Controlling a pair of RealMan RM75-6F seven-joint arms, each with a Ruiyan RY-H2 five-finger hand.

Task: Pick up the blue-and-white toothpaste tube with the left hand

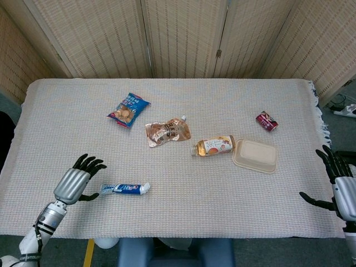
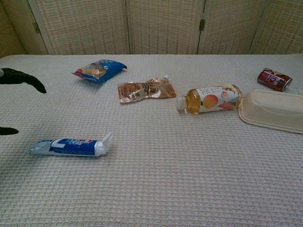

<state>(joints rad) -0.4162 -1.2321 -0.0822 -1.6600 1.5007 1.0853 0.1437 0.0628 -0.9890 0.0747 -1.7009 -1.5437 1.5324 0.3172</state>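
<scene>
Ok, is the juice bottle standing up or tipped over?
Tipped over. The juice bottle lies on its side on the tablecloth, neck pointing toward the robot's left, base against the beige container.

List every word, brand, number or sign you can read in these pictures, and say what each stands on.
None can be read for certain.
Toothpaste tube: red-and-white lettering on blue, too blurred to read.
Juice bottle: dark characters above fruit pictures, too small.
Blue snack bag: white print, blurred.
Brown spouted pouch: dark label, illegible.
Red packet: white marks, unreadable.
Beige container: no text visible.
</scene>
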